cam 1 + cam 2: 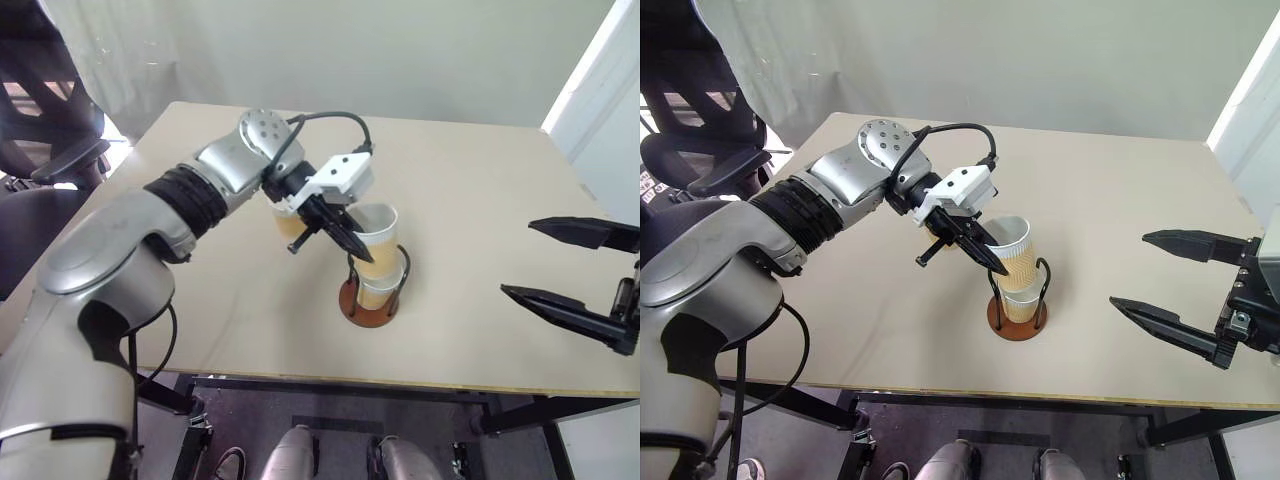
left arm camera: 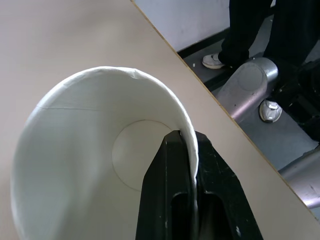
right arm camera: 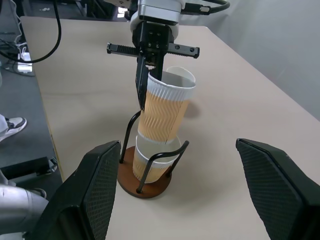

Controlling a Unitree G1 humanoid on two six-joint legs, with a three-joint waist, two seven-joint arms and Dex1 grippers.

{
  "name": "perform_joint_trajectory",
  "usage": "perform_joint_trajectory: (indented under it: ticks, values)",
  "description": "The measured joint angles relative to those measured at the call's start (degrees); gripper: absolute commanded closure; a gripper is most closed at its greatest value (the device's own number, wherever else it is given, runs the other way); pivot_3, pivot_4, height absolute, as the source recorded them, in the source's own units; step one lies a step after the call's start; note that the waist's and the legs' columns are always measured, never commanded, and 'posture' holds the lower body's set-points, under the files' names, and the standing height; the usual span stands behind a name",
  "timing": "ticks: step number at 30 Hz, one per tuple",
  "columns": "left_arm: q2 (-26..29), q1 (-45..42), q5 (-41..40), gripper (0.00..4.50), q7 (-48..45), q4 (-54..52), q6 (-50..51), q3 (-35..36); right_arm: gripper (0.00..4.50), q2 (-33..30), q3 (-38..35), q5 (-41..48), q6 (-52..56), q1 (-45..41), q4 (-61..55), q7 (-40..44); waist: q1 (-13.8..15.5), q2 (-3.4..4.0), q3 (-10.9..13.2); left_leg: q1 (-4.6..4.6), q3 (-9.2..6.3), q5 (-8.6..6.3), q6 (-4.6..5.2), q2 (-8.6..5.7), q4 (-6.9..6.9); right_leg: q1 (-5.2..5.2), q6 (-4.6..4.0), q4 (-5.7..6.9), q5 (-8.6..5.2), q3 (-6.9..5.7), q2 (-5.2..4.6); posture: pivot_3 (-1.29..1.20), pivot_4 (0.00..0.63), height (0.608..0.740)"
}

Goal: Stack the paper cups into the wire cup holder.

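Right wrist view gives the clearest look at the wire cup holder (image 3: 145, 181): it stands on the table (image 3: 80, 80) with one paper cup (image 3: 150, 165) already seated upright between its wire loops. A second cup (image 3: 165, 112) is part-way into that seated one, tilted a little off the holder's axis, its rim well above the loops. The left gripper (image 3: 142, 90) is clenched on this upper cup, one finger inside and one outside the rim wall on the side away from the right gripper; the left wrist view shows the thin paper (image 2: 100, 150) nipped between the two black fingers (image 2: 165, 200). A third cup (image 1: 288, 222) stands on the table beyond the left arm, near the holder. The right gripper (image 1: 1180, 285) hangs released, well apart from the holder, its jaws spread wide and holding nothing. These cups look very light and soft-walled (the rolled rim is probably the stiffest part), so a pinch across the rim seems the sensible hold; squeezing lower down would likely dent the wall, and the tilted cup may jam unless straightened over the holder
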Motion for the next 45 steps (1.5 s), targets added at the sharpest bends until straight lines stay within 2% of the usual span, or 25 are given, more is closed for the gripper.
perform_joint_trajectory:
  ticks: [22, 25, 34, 38, 41, 45]
  values:
    - [-4.9, 0.6, 4.8, 4.48, 0.0, 5.9, -4.7, 1.4, 0.71, -1.3, -1.9, 3.2, -2.1, 4.1, -1.2, -5.2, 0.1, 0.0, 0.0, -0.01, 0.03, -0.01, 0.1, -0.08, 0.05, 0.06, 0.19, -0.02, -0.03, 0.03, -0.05, 0.0, 0.15, 0.74]
    - [-5.1, 0.6, 4.8, 3.89, 0.0, 6.0, -4.7, 1.5, 0.71, -1.3, -1.9, 3.3, -2.5, 4.4, -1.2, -5.9, 0.1, 0.0, 0.0, -0.01, 0.04, -0.02, 0.11, -0.08, 0.06, 0.06, 0.21, -0.02, -0.03, 0.04, -0.04, 0.0, 0.15, 0.74]
    - [-6.0, 0.7, 5.7, 0.69, -0.1, 7.4, -5.0, 2.2, 0.71, -1.8, -1.9, 3.3, -3.1, 5.1, -1.3, -7.1, 0.1, 0.0, 0.0, -0.01, 0.05, -0.03, 0.13, -0.09, 0.08, 0.07, 0.25, -0.03, -0.02, 0.06, -0.04, 0.0, 0.15, 0.74]
    - [-7.8, 0.8, 7.5, 0.69, -0.1, 11.6, -6.3, 5.9, 0.71, -1.8, -1.7, 3.2, -3.6, 5.3, -1.4, -7.3, 0.1, 0.0, 0.0, -0.01, 0.04, -0.03, 0.15, -0.09, 0.1, 0.08, 0.26, -0.03, -0.02, 0.06, -0.04, 0.0, 0.15, 0.74]
    - [-9.9, 0.7, 9.8, 0.69, -0.1, 17.0, -6.7, 11.9, 0.71, -1.8, -1.4, 2.5, -4.1, 5.5, -1.4, -7.3, 0.1, 0.0, 0.0, 0.0, 0.06, -0.04, 0.17, -0.09, 0.12, 0.09, 0.28, -0.04, -0.03, 0.09, -0.04, 0.0, 0.15, 0.74]
    - [-10.3, 0.3, 17.7, 0.69, 1.2, 28.2, -7.0, 22.0, 0.71, -1.8, 0.1, 0.9, -5.3, 5.3, -0.8, -6.7, 0.1, 0.01, 0.0, 0.05, 0.08, -0.04, 0.17, -0.08, 0.09, 0.08, 0.3, -0.03, -0.04, 0.14, -0.02, 0.0, 0.15, 0.74]
